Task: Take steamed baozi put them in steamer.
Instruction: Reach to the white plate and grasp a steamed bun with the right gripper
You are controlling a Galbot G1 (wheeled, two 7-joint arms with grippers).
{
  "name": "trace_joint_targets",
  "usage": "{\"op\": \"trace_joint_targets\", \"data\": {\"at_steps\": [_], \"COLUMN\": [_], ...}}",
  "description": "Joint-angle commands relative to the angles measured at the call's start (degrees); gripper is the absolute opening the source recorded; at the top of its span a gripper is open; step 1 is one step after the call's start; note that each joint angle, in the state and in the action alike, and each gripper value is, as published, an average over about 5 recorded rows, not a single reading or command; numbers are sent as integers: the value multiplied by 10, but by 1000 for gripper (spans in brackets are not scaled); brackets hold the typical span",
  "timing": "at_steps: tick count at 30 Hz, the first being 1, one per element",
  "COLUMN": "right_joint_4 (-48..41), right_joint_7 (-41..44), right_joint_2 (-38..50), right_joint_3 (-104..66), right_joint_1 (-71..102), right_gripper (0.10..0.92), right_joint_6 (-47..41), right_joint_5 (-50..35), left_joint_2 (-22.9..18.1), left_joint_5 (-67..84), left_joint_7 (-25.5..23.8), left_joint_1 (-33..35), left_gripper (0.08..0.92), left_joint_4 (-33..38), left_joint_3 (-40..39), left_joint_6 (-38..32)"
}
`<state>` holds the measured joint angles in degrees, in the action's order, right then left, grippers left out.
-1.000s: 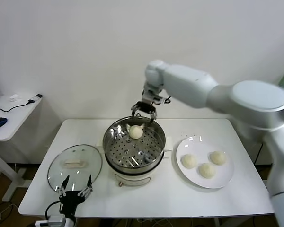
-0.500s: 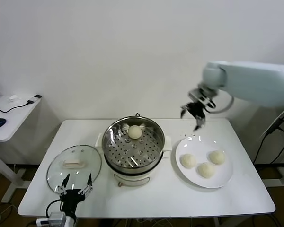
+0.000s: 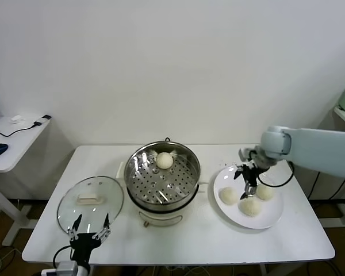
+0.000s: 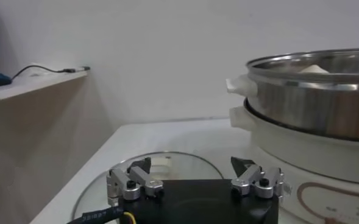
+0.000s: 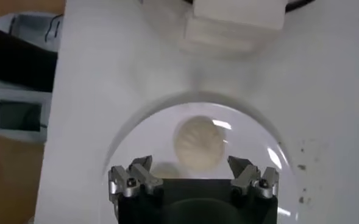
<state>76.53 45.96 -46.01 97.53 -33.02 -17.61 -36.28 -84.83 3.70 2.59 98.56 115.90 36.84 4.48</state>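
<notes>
Nearest, at the front-left corner of the bench (image 3: 178, 244): left gripper (image 3: 89, 229) parked low, metal fingertips spread wide apart, holding nothing, just at the near rim of the round glass lid (image 3: 91, 200) lying flat with its pale oblong handle up. Same spot as a second ago.

Mid-bench: steamer (image 3: 163, 175), shiny round stainless pot with a hole-punched inner tray, sitting on a white base with side handles. One steamed baozi (image 3: 164, 160) on the far part of the tray, smooth, cream-white, dome-shaped. Hasn't shifted since the earlier frames.

Toward the right edge: flat glossy white plate (image 3: 250, 198) with three more buns, matte and round, clustered together: one (image 3: 228, 195) nearest the steamer, one (image 3: 250, 207) closest to the front edge, one (image 3: 265, 191) farther back.

Right gripper (image 3: 247, 177) now low over the plate, fingers wide apart and empty, pointing down between the buns. A second ago was over the steamer's far rim, half a second ago high above the bench's back edge; big swing across and down. Wrist view looks straight down at one bun (image 5: 197, 142) between the open fingertips.
</notes>
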Motion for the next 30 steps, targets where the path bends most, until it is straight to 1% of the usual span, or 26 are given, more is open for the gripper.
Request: {"op": "trace_joint_targets", "data": {"at_steps": [1,11,14,18,23,26,30], "right_joint_4": [-45,-83,-90,-93,-83,-73,-65], "right_joint_7": [-38,-35,-34,-29,-17,-9,0], "right_joint_2": [-14,-49,-55,-61,-58,-51,-44], "right_joint_3": [-83,-86,-85,-85,-75,-63,-55], "right_joint_1": [115,119,118,116,105,86,53], "right_gripper": [823,823,809,745,632,592,565], "right_joint_6": [-54,-50,-48,-45,-42,-38,-31], "right_joint_5": [18,28,30,30,34,36,37], "left_joint_2": [-1,-3,-3,-2,-2,-3,-4], "left_joint_5": [0,0,1,1,1,0,-1], "left_joint_7": [0,1,1,2,2,2,2], "left_joint_1": [3,4,4,3,5,7,9], "left_gripper": [823,823,823,823,823,823,823], "left_joint_4": [0,-2,-1,-2,-1,2,7], "left_joint_3": [2,0,-1,-1,-1,-1,-2], "left_joint_6": [-1,-3,-2,-2,-1,0,0]}}
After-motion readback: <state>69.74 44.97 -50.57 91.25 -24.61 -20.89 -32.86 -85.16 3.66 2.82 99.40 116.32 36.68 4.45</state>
